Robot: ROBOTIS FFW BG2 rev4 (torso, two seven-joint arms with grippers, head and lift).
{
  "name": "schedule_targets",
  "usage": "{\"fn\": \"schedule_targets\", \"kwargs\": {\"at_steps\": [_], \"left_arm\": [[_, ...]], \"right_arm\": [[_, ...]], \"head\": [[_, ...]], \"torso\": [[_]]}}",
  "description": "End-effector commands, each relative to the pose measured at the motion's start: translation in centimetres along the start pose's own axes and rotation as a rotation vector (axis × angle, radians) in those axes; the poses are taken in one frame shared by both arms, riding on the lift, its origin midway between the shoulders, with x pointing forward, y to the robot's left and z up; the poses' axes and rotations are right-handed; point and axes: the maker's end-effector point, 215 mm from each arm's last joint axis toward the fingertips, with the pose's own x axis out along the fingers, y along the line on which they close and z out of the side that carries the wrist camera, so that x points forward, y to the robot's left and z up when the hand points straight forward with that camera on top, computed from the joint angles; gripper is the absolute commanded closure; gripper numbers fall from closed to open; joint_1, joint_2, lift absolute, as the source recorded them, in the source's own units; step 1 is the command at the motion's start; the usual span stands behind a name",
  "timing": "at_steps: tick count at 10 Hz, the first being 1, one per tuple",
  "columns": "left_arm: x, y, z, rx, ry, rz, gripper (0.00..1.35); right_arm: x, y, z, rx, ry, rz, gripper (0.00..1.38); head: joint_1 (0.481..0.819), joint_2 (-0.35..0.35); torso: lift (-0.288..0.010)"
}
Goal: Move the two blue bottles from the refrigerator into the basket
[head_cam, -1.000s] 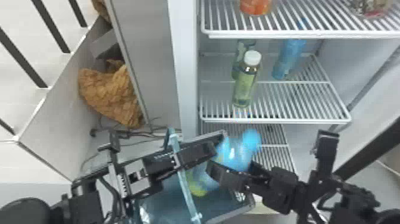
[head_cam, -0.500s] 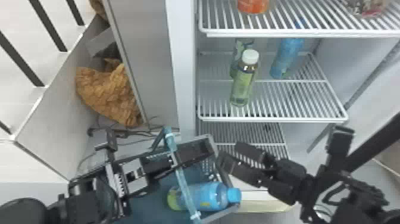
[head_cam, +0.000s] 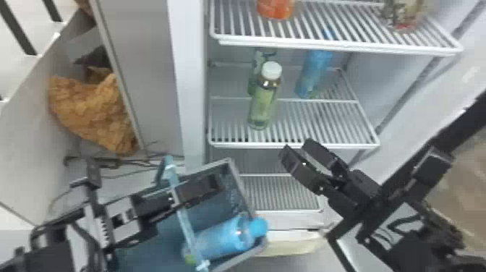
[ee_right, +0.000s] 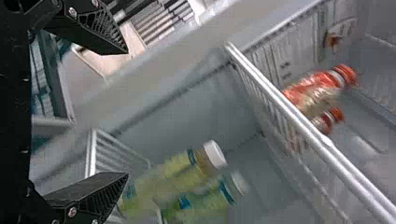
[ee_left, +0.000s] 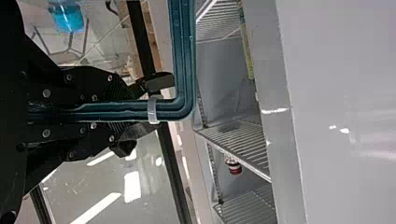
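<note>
Basket (head_cam: 239, 186) before refrigerator (head_cam: 188, 90), toward left; bottle one (head_cam: 224, 237) lying in it, right end. Middle shelf (head_cam: 311, 124): bottle two (head_cam: 312, 74) back right, bottle three (head_cam: 263, 105) front left, bottle four (head_cam: 257, 59) behind bottle three. Upper shelf (head_cam: 325, 44): left container (head_cam: 275, 8), right container (head_cam: 405, 14).

I see bottle (head_cam: 220, 238) in basket (head_cam: 241, 188): blue, green patch at base. Handle (head_cam: 183, 217) teal. Bottle (head_cam: 314, 74) on shelf (head_cam: 294, 146) also blue; shelf striped white. Front drink (head_cam: 264, 105) green, cap (head_cam: 271, 70) white. Bundle (head_cam: 96, 112) mottled orange-brown.
</note>
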Motion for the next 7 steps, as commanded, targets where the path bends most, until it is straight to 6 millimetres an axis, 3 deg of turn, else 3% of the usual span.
{"fn": "schedule_targets", "kwargs": {"at_steps": [1, 4, 7], "left_arm": [[-0.1, 0.0, 0.0, -0.002, -0.002, 0.0, 1.19], [-0.2, 0.1, -0.3, -0.009, -0.002, 0.001, 1.19], [-0.2, 0.2, -0.4, -0.011, 0.0, 0.003, 1.19]], "right_arm": [[-1.0, -1.9, 1.3, -0.043, -0.036, -0.054, 0.14], [-2.3, -5.3, 4.8, -0.156, -0.118, -0.173, 0.13], [-2.5, -8.9, 7.2, -0.222, -0.196, -0.261, 0.13]], "head": [[0.695, -0.175], [0.695, -0.237], [0.695, -0.298]], "torso": [[-0.216], [-0.216], [-0.216]]}}
